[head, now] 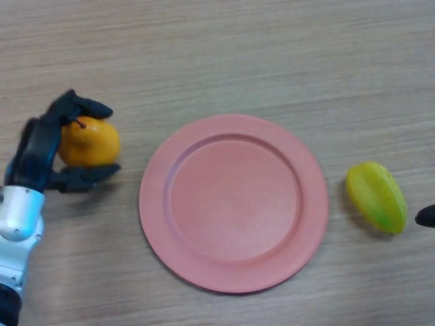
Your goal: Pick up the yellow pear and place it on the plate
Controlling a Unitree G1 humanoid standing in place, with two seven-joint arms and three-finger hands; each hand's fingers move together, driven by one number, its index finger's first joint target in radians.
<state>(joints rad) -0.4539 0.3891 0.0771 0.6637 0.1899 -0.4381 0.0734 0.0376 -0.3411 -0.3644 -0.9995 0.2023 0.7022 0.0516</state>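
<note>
A yellow-orange pear [90, 141] with a dark stem sits at the left of the wooden table. My left hand [42, 148] wraps around it, fingers curled over its top and the thumb under its near side. A round pink plate [170, 224] lies in the middle of the table, a short gap to the right of the pear, with nothing on it. Only a black tip of my right hand [427, 216] shows at the right edge.
A yellow-green starfruit [376, 197] lies on the table to the right of the plate, close to the right hand's tip.
</note>
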